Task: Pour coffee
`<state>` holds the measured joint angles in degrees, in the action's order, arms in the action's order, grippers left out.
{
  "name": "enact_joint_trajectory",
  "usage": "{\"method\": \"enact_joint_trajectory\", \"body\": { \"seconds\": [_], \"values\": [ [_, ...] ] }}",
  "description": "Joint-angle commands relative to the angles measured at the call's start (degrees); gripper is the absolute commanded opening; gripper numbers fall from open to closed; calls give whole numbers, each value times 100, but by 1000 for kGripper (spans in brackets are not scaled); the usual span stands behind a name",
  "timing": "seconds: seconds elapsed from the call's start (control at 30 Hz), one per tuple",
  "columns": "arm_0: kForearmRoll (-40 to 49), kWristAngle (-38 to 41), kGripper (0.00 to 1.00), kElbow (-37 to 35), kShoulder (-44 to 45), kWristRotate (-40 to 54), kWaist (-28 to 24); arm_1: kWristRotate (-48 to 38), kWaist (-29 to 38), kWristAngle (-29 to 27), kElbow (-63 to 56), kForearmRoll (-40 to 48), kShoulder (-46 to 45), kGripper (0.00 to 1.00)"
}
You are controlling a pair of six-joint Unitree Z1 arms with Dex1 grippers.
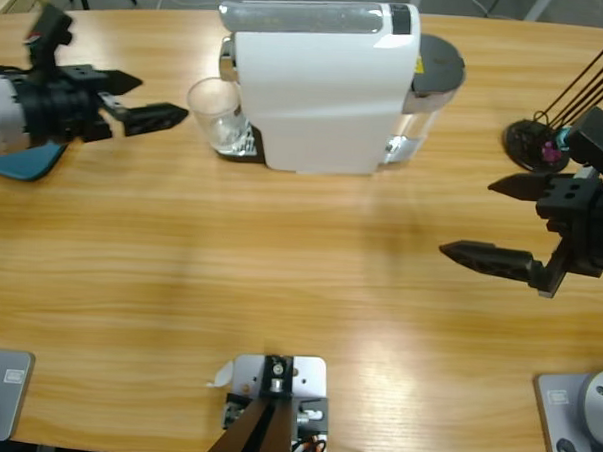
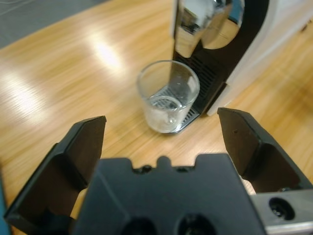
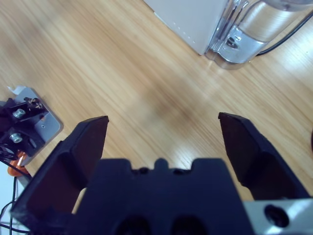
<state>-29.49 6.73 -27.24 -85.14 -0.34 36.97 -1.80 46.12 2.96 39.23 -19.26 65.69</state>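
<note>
A clear drinking glass point(image 1: 214, 114) point(image 2: 167, 95) stands on the drip tray under the spout of the white coffee machine point(image 1: 323, 87) point(image 2: 220, 44). The glass looks clear inside, and the coffee is out of view. My left gripper point(image 1: 159, 97) point(image 2: 161, 120) is open, level with the glass and a short way to its left, not touching it. My right gripper point(image 1: 467, 217) point(image 3: 162, 119) hangs open over bare wood on the table's right side, holding nothing. A corner of the machine point(image 3: 195, 19) shows in the right wrist view.
The machine's round water tank point(image 1: 439, 67) point(image 3: 254, 29) sits at its right rear. A black holder with thin dark sticks point(image 1: 534, 136) stands at the far right. A blue flat object point(image 1: 29, 161) lies under the left arm.
</note>
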Motion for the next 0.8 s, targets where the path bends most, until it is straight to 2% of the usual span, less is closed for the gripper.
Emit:
{"method": "enact_joint_trajectory", "body": {
  "seconds": [0.03, 0.2, 0.47, 0.8],
  "values": [
    [122, -467, 979, 175, -609, -570, -213, 74, -68, 143, -230, 71, -169, 964],
    [75, -469, 977, -145, -1349, -887, -280, 71, -68, 152, -267, 80, -273, 964],
    [75, -671, 977, -329, -1428, -968, -547, 67, -68, 152, -276, 89, -303, 964],
    [84, -462, 973, -533, -1722, -976, -559, 65, -68, 152, -286, 106, -320, 964]
  ]
}}
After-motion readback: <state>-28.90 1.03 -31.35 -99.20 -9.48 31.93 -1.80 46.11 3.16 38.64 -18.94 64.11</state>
